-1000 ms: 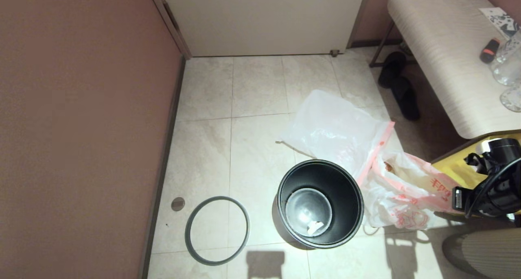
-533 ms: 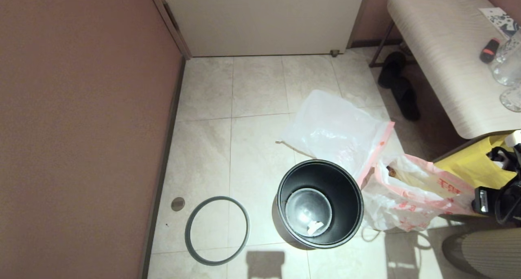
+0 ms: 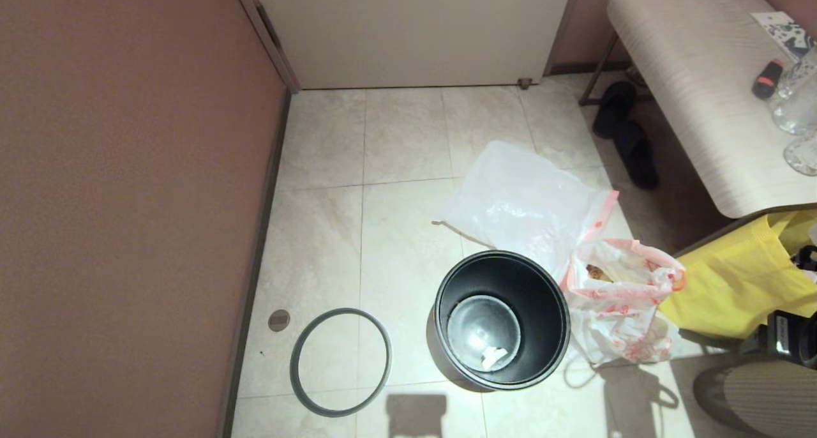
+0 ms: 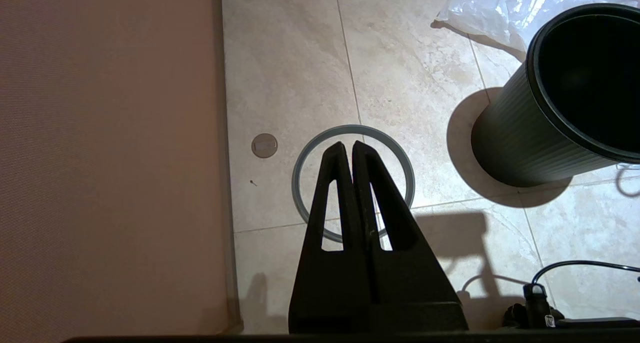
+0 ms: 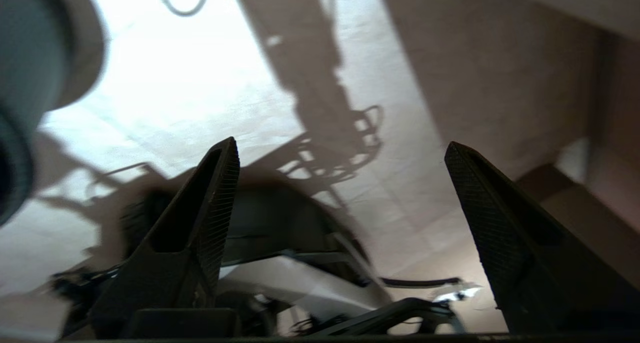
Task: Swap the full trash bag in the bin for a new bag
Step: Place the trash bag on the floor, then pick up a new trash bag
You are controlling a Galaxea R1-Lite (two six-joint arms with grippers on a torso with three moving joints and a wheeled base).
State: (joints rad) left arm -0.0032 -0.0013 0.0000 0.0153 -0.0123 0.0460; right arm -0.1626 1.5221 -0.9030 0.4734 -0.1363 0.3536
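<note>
My right jaws [image 5: 340, 153] gape wide, empty, above the floor [image 3: 402, 234]. My left jaws [image 4: 348, 150] sit pressed shut over the grey hoop [image 4: 306, 153]. The full bag [image 3: 616, 304] slumps against the black bin [image 3: 555, 297], touching it; the new bag [image 3: 517, 202] lies flat just behind.

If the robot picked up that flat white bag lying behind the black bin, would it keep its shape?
Probably not. The new bag is thin, crinkled see-through plastic lying spread on the floor, so it would likely droop and fold. Nothing shows inside it, so it is probably very light. The glossy film may also slip between the jaws.
</note>
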